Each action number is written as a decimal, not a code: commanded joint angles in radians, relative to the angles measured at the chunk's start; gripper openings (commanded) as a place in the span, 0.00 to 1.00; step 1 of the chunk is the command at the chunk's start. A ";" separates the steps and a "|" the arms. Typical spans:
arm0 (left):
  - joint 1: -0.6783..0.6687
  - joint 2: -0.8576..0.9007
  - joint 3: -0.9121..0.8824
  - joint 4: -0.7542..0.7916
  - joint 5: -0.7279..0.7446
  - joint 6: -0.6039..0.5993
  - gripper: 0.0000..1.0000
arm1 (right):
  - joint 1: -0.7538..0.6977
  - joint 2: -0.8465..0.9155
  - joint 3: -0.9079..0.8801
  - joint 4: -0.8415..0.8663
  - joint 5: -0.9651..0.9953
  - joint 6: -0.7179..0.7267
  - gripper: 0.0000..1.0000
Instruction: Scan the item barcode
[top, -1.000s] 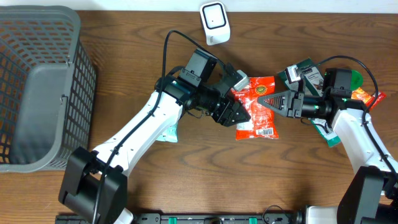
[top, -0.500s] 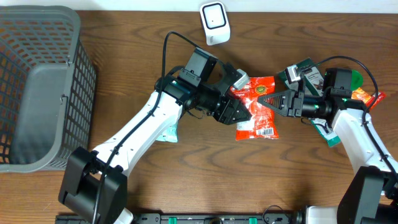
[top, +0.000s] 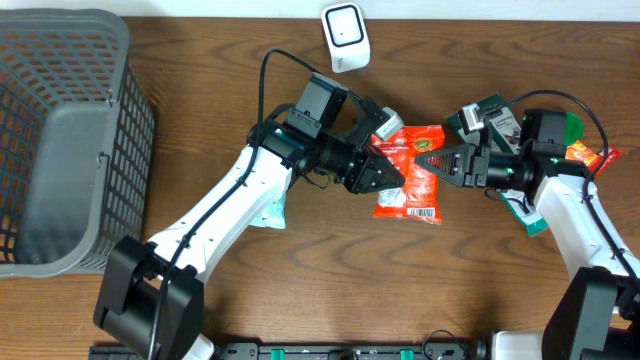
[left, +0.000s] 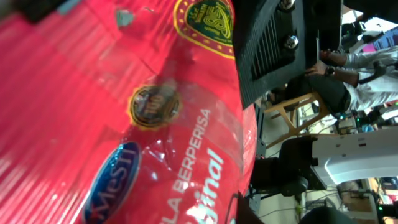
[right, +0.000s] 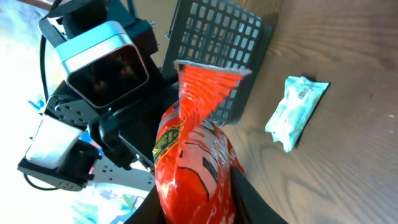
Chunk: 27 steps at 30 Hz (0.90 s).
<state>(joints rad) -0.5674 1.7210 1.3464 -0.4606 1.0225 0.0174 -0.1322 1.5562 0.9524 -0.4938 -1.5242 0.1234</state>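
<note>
1. Jaws were clamped on red pouch (top: 410, 190): left gripper (top: 390, 178) at left edge, right gripper (top: 420, 161) at right edge.
2. Pouch sat between them, mid table (top: 330, 290), long axis far-to-near, barcode (top: 426, 212) end toward robot.

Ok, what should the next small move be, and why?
Probably open the right gripper once the left grip looks firm. The right pinches the red snack bag from one side, the left gripper sits at its other edge. The barcode faces up, not toward the white scanner, so one arm likely has to carry and turn it.
</note>
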 joint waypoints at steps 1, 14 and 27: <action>-0.022 0.002 -0.002 0.006 0.051 0.010 0.11 | 0.022 -0.022 -0.002 0.066 0.002 0.011 0.15; 0.041 -0.049 0.056 -0.086 -0.251 -0.072 0.08 | -0.073 -0.022 -0.003 0.138 0.192 -0.018 0.62; 0.043 -0.332 0.190 -0.156 -0.726 -0.009 0.07 | -0.053 -0.022 -0.003 -0.309 0.666 -0.210 0.59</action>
<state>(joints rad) -0.5255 1.4231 1.4258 -0.5915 0.4538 -0.0311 -0.1974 1.5547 0.9489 -0.7734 -1.0252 -0.0315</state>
